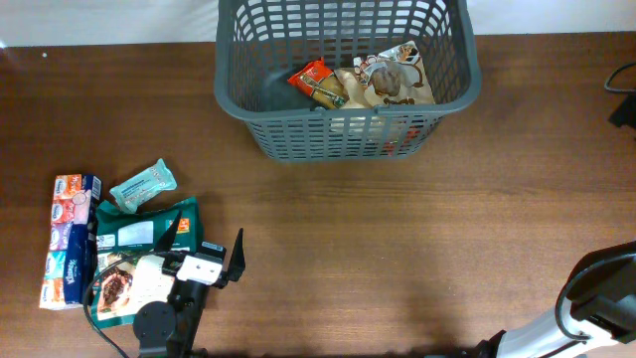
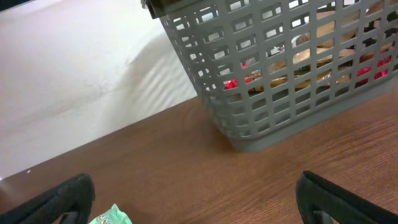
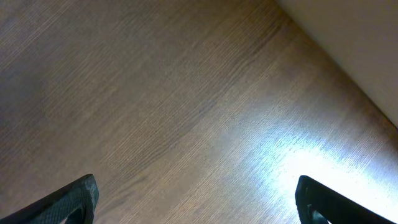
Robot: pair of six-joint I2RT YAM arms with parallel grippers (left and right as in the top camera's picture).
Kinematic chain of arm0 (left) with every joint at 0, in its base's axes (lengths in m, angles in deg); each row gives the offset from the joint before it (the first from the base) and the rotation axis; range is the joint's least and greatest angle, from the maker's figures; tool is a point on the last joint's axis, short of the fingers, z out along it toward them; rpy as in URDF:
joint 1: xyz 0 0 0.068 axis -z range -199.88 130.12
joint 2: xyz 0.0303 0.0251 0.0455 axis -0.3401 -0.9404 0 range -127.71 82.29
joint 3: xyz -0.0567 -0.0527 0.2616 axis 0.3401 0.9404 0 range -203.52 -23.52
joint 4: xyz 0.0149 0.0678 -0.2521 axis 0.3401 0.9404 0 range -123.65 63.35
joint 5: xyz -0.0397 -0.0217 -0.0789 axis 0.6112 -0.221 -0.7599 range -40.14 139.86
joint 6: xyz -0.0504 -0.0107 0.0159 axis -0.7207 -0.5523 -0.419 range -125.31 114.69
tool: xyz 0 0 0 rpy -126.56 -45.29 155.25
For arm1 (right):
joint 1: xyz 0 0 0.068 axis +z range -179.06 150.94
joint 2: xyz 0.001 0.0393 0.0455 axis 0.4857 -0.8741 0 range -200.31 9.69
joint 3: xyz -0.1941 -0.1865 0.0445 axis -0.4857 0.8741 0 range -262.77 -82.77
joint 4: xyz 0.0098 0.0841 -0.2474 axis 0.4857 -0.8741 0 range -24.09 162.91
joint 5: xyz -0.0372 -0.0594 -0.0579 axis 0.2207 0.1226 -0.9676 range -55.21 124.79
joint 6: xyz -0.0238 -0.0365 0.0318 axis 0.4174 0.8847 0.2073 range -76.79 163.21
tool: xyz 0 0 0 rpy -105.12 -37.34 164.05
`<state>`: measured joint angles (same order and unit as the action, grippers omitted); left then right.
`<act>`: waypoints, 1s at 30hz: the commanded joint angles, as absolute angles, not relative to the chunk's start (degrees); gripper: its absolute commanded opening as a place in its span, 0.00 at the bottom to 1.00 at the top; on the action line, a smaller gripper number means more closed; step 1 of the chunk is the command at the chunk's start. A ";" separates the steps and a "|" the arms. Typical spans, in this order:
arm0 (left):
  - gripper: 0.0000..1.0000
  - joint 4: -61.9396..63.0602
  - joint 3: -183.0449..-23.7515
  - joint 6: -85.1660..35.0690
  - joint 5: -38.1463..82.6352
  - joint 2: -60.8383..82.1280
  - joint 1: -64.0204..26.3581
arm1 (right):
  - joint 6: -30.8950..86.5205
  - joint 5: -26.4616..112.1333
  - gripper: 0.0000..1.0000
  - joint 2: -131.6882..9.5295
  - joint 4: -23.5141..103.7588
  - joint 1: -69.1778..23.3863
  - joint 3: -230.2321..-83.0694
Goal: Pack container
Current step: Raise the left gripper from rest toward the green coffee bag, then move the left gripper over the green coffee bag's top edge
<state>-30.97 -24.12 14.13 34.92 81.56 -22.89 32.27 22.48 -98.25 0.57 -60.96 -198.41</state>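
Note:
The container [image 1: 328,134], a dark grey lattice basket, stands at the far middle of the table. A red packet [image 1: 316,82] and a brown-and-white packet [image 1: 393,78] lie inside it. My left gripper [image 1: 207,234] hovers open near the front left, over the right edge of a dark green packet [image 1: 139,229]. In the left wrist view the container [image 2: 280,74] is ahead, the left gripper [image 2: 199,205] holds nothing, and a mint packet [image 2: 109,216] peeks in by the left finger. The right gripper [image 3: 199,202] is open over bare wood.
Loose packets lie at the front left: a blue-and-pink tissue pack [image 1: 70,239], a light teal packet [image 1: 142,186] and a dark green packet [image 1: 124,286] under my left arm. The right arm [image 1: 596,298] sits at the front right corner. A white wall lies behind the table.

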 commanded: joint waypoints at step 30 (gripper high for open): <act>0.99 -9.55 -66.09 0.73 33.13 72.29 -22.65 | 31.83 22.78 0.99 -97.55 0.75 -60.92 -198.28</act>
<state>-10.58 -65.65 1.47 33.81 73.01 -22.89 32.25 22.48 -98.25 0.59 -60.96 -198.41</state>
